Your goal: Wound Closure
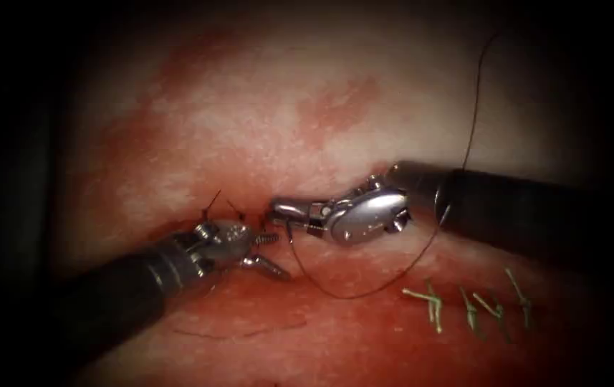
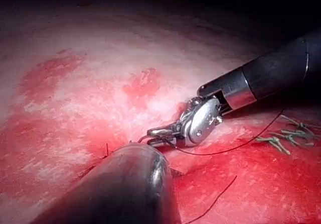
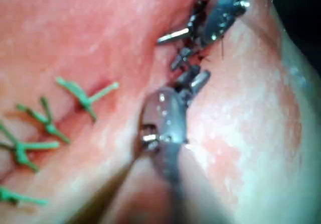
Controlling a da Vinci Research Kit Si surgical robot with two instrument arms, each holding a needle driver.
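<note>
Nearest the endoscope, red fluid (image 1: 364, 337) covered the front of the tissue (image 1: 264, 122), and a loose strand lay on it below your left arm's shaft. Green stitches (image 1: 468, 304) sat in a row on the right, their cut ends sticking up.

Your left pincer (image 1: 269, 252) came in from the lower left. Its two jaws stood spread apart, one pointing toward the cut (image 1: 249, 215), the other angled down over the red tissue, and nothing was between them. In the left wrist view the dark shaft hid this tool's own tip.

Just beyond it, your right pincer (image 1: 284, 209) reached in from the right with its jaws drawn close together at the cut, nearly tip to tip with the left tool. The dark thread (image 1: 364, 290) started right at those jaws, sagged in a long loop across the red tissue, passed the right shaft and climbed out of view at the top. Whether the jaws actually gripped the thread was hard to make out. In the right wrist view, both tips crowded together and blurred, so the grip could not be settled there either.

The needle could not be made out; I could not tell whether it was in the tissue. Two short dark thread ends (image 1: 211, 203) stood up from the cut just behind the left tool's wrist.

Farther back, the tissue was pale with red patches, fading into shadow.
</note>
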